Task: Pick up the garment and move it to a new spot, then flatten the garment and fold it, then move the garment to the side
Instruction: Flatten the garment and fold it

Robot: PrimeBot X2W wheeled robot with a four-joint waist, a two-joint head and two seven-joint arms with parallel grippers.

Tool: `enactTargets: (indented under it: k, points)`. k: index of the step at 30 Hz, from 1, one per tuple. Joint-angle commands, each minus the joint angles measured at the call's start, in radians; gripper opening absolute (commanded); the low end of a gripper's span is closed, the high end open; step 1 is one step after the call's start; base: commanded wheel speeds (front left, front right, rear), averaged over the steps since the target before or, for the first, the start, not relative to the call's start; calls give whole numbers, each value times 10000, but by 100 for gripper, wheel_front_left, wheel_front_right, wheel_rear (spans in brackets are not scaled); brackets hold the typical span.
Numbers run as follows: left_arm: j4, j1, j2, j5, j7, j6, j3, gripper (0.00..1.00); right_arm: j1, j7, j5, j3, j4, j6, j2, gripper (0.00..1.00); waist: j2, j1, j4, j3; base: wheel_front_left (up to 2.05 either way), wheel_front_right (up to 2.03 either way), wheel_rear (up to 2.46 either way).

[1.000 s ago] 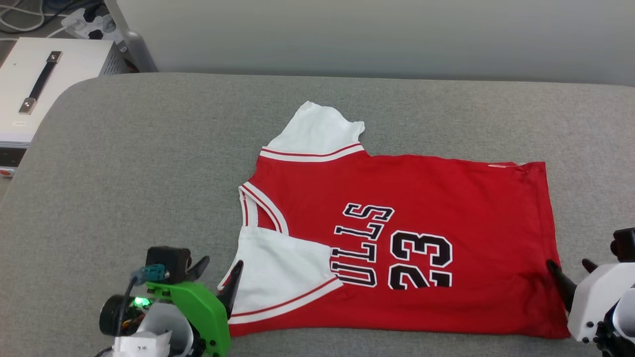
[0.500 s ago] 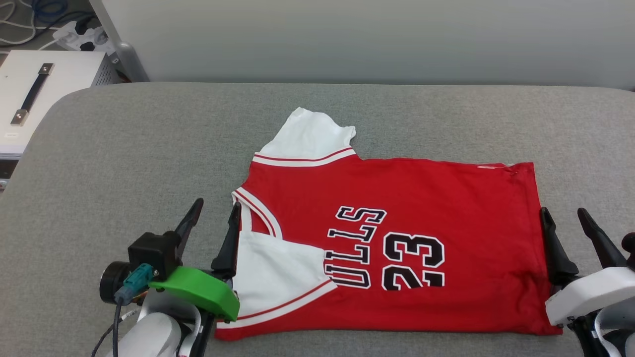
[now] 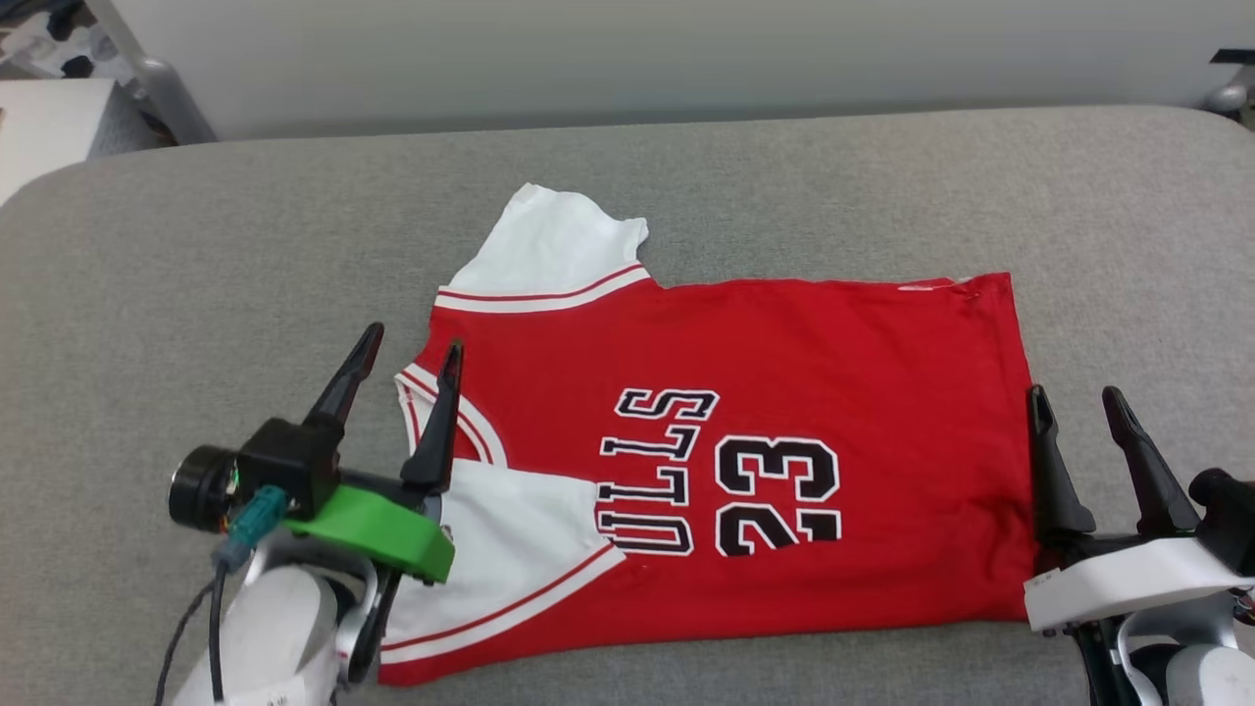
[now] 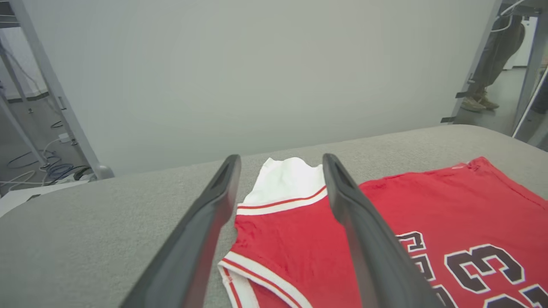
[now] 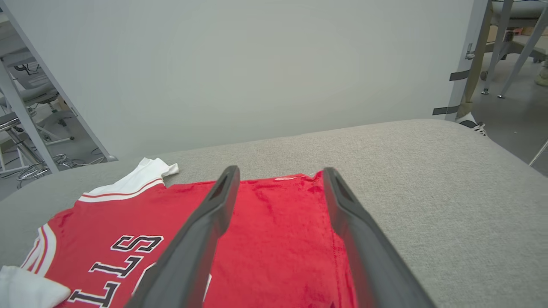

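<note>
A robotics lab or test area is indicated, not a home. A bare, pale partition wall [image 4: 257,77] is set behind a grey fabric-covered counter [image 3: 196,255], and a slanted metal post [image 4: 64,115] is seen beside it. Coiled cables [image 4: 55,171] are left on the floor at the middle left of the left wrist view. A white box [image 3: 39,127] is placed at the upper left of the head view. A chrome stool [image 5: 30,169] is seen at the left of the right wrist view, and a post marked with black tape [image 5: 460,75] at its upper right. The left end effector [image 3: 413,337] is mounted on a green bracket [image 3: 377,534] with an exposed cable [image 3: 216,598]. A person's legs [image 4: 492,51] are visible at the upper right of the left wrist view.
</note>
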Motion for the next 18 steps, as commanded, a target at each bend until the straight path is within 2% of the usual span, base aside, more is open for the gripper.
enactTargets:
  k: [1,3,6,11,18]
  points:
    - [291,-586,175,60,21,-317,-58,100,-229,-68,-70,61,-43,-9,46,100,0,0,-599,641,0,0,0]
    - [702,-1379,451,73,493,-631,-156,100,-353,-101,-93,141,-116,-9,80,100,0,0,-793,916,0,0,0]
    - [1184,-2819,953,-29,1748,-1033,-492,100,-569,-143,-107,278,-225,-9,135,100,0,0,-1091,1318,0,0,0]
    - [1805,-5179,1847,-794,4157,-1245,-1584,100,-946,-205,-84,581,-347,-9,220,100,0,0,-1571,1940,0,0,0]
    - [2794,-7978,3105,-3403,7779,-1255,-3774,100,-1403,-407,-2,1016,-414,-9,320,100,0,0,-2268,2685,0,0,0]
